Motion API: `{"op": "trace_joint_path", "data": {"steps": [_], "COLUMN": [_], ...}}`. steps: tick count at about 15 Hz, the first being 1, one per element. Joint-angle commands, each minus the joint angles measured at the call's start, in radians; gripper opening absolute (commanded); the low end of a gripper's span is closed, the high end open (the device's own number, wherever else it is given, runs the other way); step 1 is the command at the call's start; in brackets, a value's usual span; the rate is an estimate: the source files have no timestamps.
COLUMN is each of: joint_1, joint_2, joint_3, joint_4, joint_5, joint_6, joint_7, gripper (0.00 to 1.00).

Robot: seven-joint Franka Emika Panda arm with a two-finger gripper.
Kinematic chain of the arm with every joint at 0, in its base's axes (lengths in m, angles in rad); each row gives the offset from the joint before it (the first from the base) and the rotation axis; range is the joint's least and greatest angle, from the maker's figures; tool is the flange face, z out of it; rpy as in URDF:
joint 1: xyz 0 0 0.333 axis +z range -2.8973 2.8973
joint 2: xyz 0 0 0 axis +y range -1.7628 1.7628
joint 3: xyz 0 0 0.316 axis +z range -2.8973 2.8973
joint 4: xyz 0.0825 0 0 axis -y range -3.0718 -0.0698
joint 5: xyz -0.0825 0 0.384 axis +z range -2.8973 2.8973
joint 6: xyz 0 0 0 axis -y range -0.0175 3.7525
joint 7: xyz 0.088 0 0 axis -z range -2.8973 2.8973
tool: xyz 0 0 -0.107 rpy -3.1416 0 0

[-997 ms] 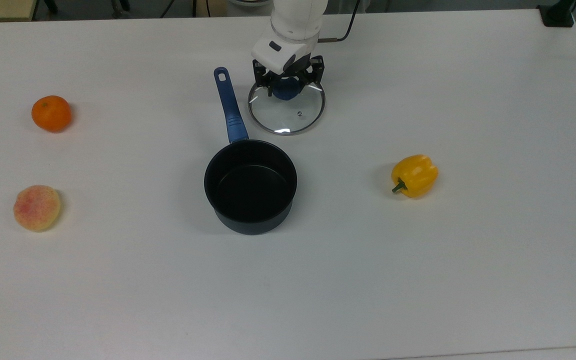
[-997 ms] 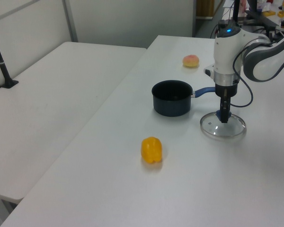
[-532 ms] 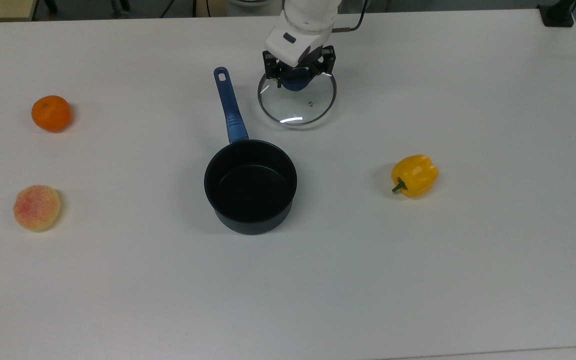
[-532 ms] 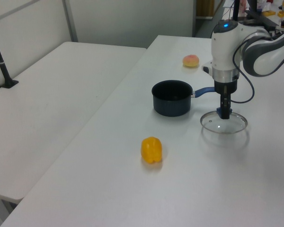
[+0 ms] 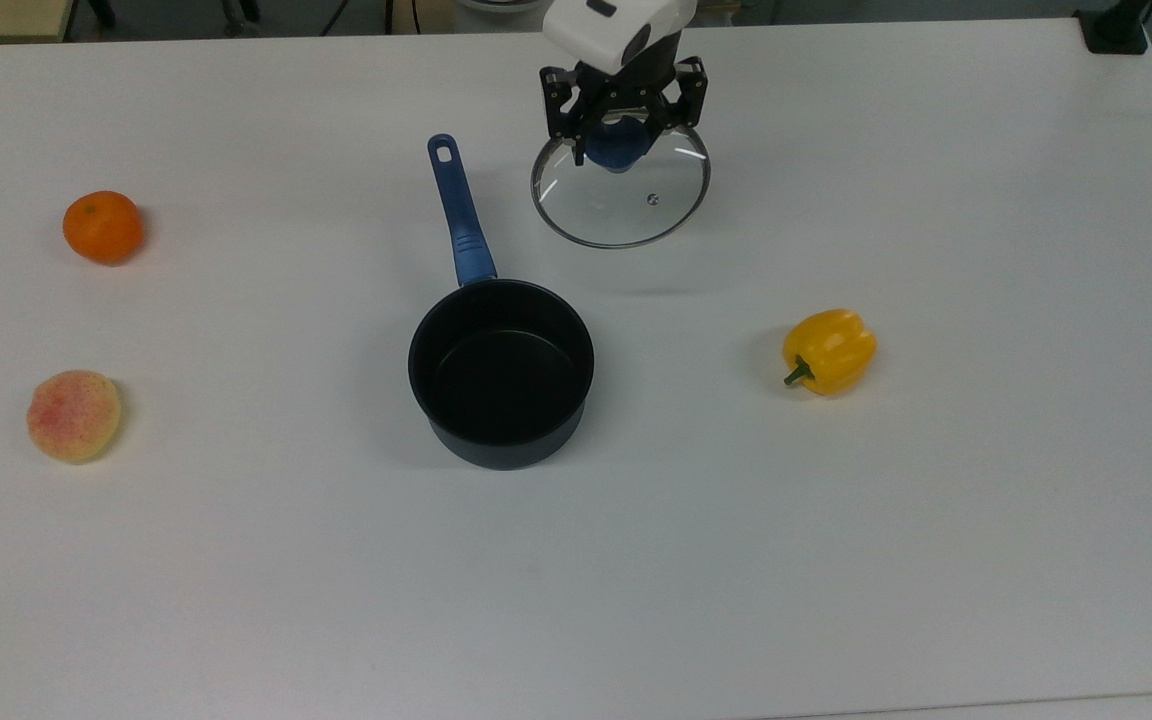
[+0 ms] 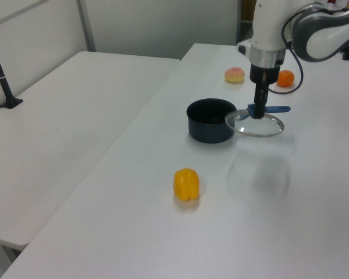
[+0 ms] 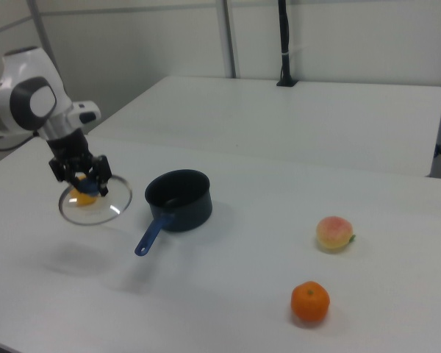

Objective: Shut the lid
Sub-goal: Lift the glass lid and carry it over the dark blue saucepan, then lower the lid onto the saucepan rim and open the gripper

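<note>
In the top view, the orange lies at the upper left of the frame and the peach at the middle left, both well apart from the work area on the white table. Near the frame centre stands the saucepan, upright and uncovered, its blue handle running toward the upper edge. To the right of the handle, at upper centre, the gripper pinches the blue knob of the lid between its fingers. The lid hangs level in the air; the left view shows its shadow on the table well below it. Further right lies the yellow pepper. Judged status: grasp and lift complete. Remaining: carry the lid over the saucepan mouth, centre it, lower it onto the rim, release.
</note>
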Motion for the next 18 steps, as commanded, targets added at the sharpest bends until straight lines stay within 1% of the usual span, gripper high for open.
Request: {"op": "trace_joint_path", "data": {"steps": [1, 4, 7, 9, 11, 12, 14, 16, 18], "joint_1": [-0.01, -0.013, -0.013, -0.018, -0.022, -0.022, -0.033, -0.036, -0.036], "joint_2": [0.043, 0.093, 0.188, 0.248, 0.297, 0.332, 0.412, 0.432, 0.449], "joint_3": [-0.016, -0.063, -0.111, -0.128, -0.152, -0.166, -0.169, -0.171, -0.171], "joint_4": [0.135, 0.239, 0.389, 0.471, 0.526, 0.569, 0.646, 0.658, 0.658], "joint_5": [0.005, 0.005, 0.002, 0.001, -0.001, -0.005, -0.016, -0.03, -0.048], "joint_6": [-0.041, -0.065, -0.156, -0.182, -0.18, -0.185, -0.196, -0.193, -0.188], "joint_7": [-0.016, -0.071, -0.128, -0.169, -0.176, -0.177, -0.202, -0.252, -0.269], "gripper": [0.17, 0.17, 0.18, 0.18, 0.18, 0.18, 0.18, 0.18, 0.19]}}
